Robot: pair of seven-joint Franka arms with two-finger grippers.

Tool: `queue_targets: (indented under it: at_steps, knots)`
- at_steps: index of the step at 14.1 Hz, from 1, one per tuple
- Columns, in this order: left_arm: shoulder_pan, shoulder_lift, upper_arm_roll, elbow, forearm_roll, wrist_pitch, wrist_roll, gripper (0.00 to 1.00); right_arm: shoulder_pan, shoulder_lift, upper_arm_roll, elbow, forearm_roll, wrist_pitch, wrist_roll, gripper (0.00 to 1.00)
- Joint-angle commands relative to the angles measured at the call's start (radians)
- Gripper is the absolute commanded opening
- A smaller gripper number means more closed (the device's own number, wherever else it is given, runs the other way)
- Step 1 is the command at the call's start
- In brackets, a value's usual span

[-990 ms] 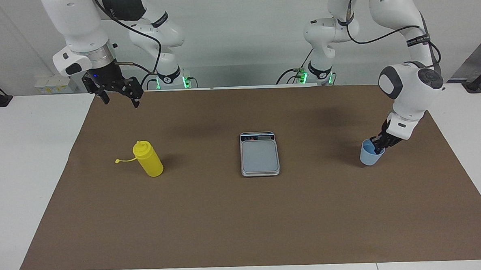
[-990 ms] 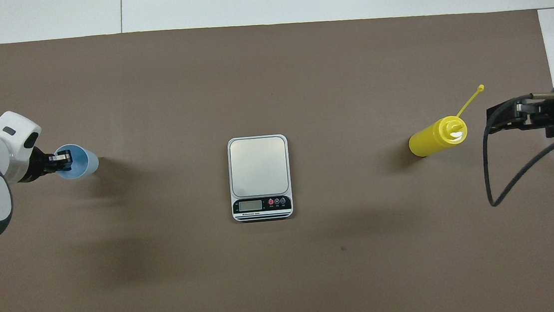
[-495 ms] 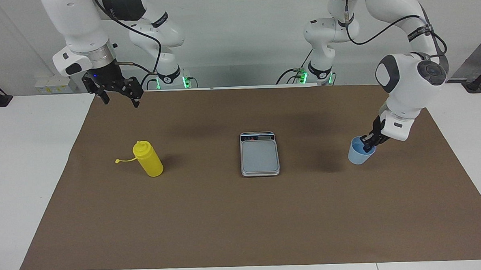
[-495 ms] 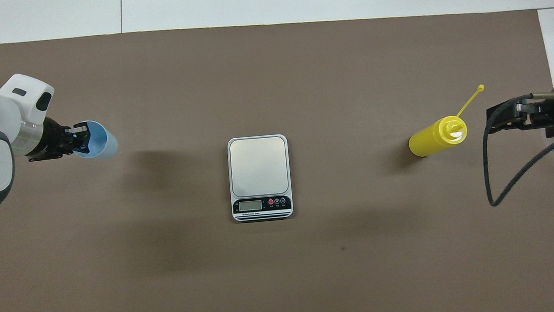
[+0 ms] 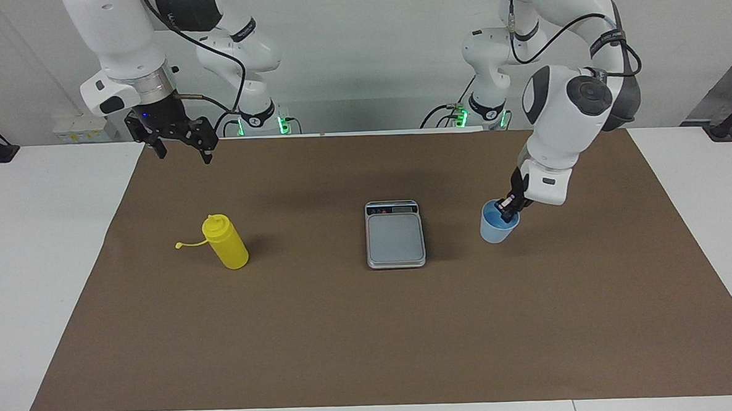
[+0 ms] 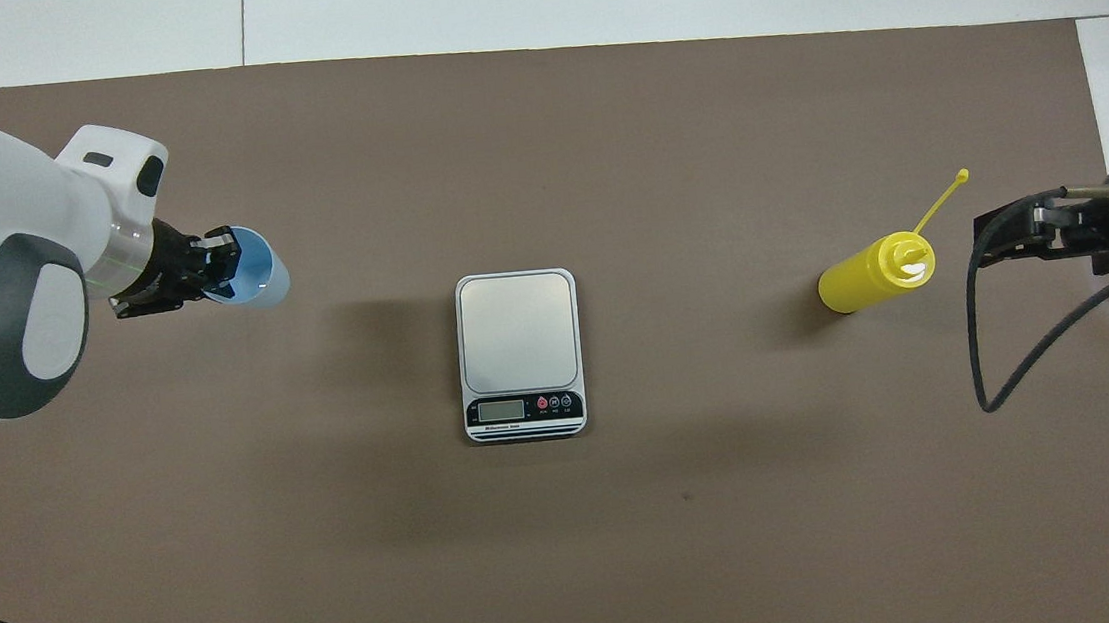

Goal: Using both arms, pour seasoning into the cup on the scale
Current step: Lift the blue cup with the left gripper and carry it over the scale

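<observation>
White arms [image 5: 563, 113], dk grey joint caps, black cables, black grippers [image 5: 179, 144]

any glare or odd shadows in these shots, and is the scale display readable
Overhead view: the flat grey digital scale shows a soft sheen on its silver plate, and its display digits can't be read. A blurred shadow lies on the mat beside it. Facing view: diffuse shadows lie beside the yellow plastic squeeze bottle and the small light-blue plastic cup.

No text can be read with certainty. The scale [image 6: 519, 355] carries a dark display strip [image 6: 524, 409] with a blank grey screen, three small round buttons and a line of tiny white lettering beneath, too small to make out. The arms' wrist bands bear illegible markings.
</observation>
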Motion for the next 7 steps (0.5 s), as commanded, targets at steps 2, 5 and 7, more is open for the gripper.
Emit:
queue_targets:
  at_steps: [2, 5, 7]
  knots:
    - [-0.005, 0.027, -0.082, 0.034, 0.025, 0.008, -0.156, 0.00, -0.011, -0.018, 0.001, -0.022, 0.020, 0.011, 0.000, 1.00]
    - [-0.005, 0.029, -0.141, 0.028, 0.028, 0.078, -0.243, 0.00, -0.011, -0.018, 0.001, -0.022, 0.020, 0.011, 0.000, 1.00]
    - [-0.004, 0.031, -0.181, 0.020, 0.036, 0.104, -0.271, 0.00, -0.010, -0.018, 0.003, -0.022, 0.020, 0.011, 0.000, 1.00]
